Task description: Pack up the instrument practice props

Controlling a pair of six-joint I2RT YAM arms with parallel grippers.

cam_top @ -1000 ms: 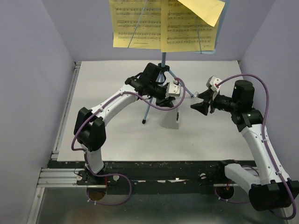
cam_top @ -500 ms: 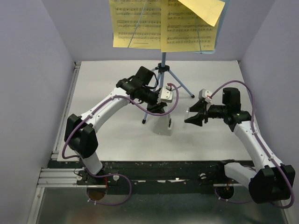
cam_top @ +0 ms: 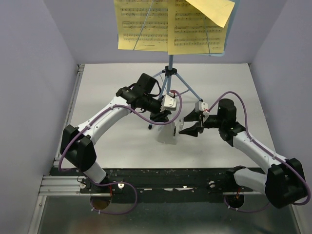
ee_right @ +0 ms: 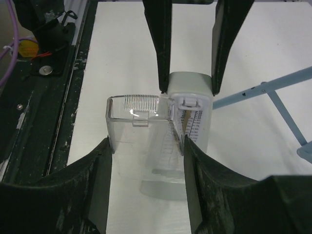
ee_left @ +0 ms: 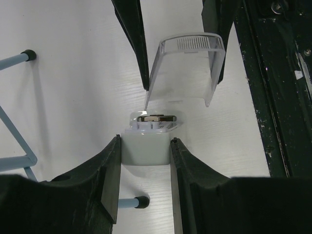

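Left end effector (ee_left: pixel 145 142) gripping one body (ee_left: pixel 145 153), right end effector (ee_right: pixel 146 144) one clear cover (ee_right: pixel 139 109)

The left arm (cam_top: pixel 105 113) and right arm (cam_top: pixel 256 146) are built of white links joined by bulky black joint housings (cam_top: pixel 80 151). A purple cable (ee_right: pixel 15 34) is looped along each. The left end effector (cam_top: pixel 163 118) and right end effector (cam_top: pixel 186 130) are fitted with matte black, tapering fingers (ee_right: pixel 97 195).
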